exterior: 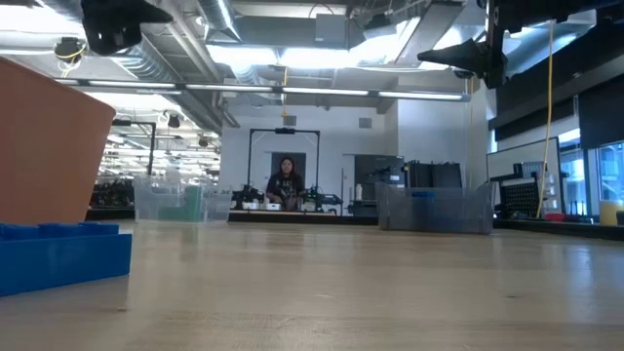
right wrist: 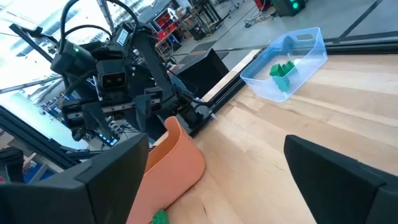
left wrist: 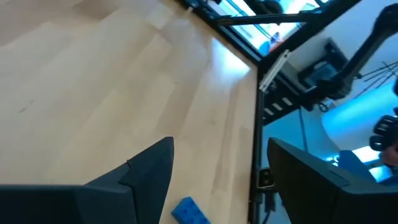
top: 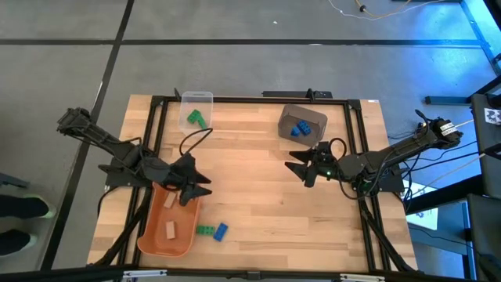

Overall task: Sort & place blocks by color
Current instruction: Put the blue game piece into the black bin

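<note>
My left gripper (top: 196, 186), jaws open and empty, hovers over the orange plastic tub (top: 156, 233) at the table's near-left corner. The small blue toy brick (top: 221, 231) lies just beyond the tub's right wall by the near edge, touching a small green toy brick (top: 205, 230). Its long axis looks slanted to that edge, and I judge my left arm far nearer than my open right gripper (top: 301, 167) at mid-table.
</note>
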Tool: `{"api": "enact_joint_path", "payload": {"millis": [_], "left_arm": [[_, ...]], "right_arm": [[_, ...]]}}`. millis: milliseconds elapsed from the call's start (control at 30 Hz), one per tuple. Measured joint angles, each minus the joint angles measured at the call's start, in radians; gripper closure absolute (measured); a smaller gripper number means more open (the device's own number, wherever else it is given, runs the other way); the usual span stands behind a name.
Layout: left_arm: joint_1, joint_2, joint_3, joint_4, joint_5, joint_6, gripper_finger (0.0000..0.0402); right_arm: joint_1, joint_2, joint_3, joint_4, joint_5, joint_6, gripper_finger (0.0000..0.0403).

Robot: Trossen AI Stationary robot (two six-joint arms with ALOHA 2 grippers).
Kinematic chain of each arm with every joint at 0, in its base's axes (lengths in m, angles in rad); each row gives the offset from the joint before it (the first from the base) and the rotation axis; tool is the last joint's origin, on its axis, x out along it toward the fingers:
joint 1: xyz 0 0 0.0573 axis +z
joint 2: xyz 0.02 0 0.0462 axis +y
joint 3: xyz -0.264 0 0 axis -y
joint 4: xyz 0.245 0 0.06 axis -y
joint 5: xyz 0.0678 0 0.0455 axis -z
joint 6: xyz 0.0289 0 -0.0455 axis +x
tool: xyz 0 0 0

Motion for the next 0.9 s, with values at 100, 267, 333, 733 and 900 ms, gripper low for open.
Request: {"api": "enact_joint_path", "payload": {"millis": [100,267,333,733,900], "left_arm": [[-0.001,0.0,0.0,0.021,0.003,0.011,0.0152],[-0.001,0.0,0.0,0.036,0.004,0.026,0.0152],[0.001,0.0,0.0,0.037,0.03,0.025,0.0152],[0.033,0.388,0.318,-0.182,0.304,0.245,0.0157],[0.035,0.614,0.552,-0.435,0.304,0.236,0.0157]], "right_arm": [[0.0,0.0,0.0,0.0,0.0,-0.003,0.003],[0.0,0.0,0.0,0.0,0.0,-0.003,0.003],[0.0,0.0,0.0,0.001,0.0,-0.002,0.003],[0.0,0.001,0.0,-0.004,0.0,0.0,0.003],[0.0,0.001,0.0,-0.012,-0.001,-0.003,0.003]]}}
